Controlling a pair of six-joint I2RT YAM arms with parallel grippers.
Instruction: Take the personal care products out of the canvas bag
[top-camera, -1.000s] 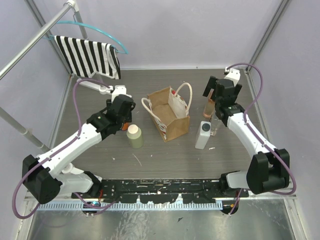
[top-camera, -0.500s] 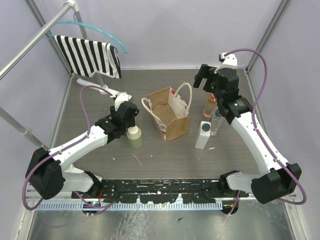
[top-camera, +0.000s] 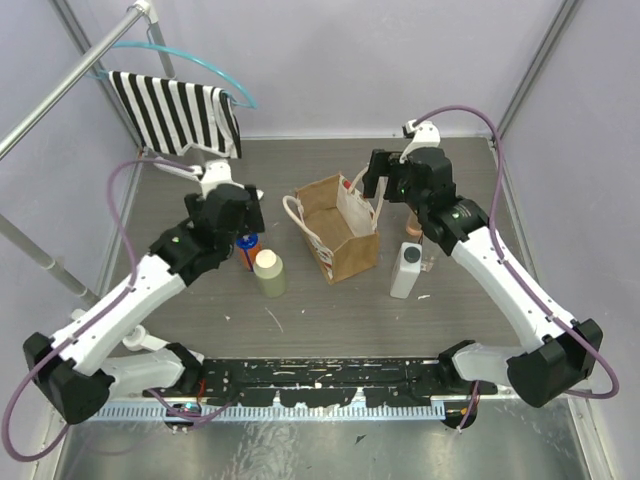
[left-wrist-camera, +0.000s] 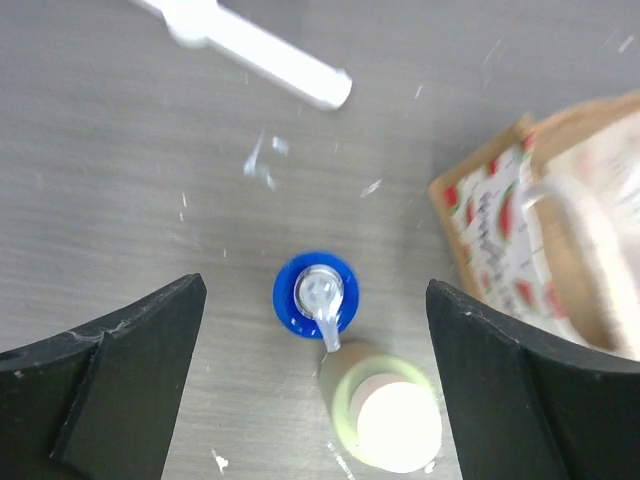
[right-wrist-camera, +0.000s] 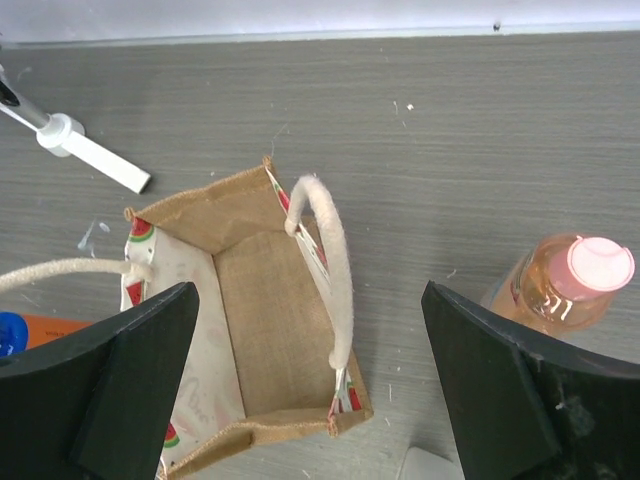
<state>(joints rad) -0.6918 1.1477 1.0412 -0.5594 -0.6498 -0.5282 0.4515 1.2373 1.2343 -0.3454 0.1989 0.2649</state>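
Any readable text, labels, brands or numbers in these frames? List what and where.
None legible.
The canvas bag has a white panel with red watermelon pictures, no readable letters.
The white bottle, olive bottle, blue-topped orange bottle and pink bottle show no readable label.

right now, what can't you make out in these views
Top view: the right arm covers much of the peach-pink bottle.
Right wrist view: the bottom edge cuts off the white bottle, the left edge the blue-topped orange bottle.
Left wrist view: the canvas bag is blurred and cut by the right edge.
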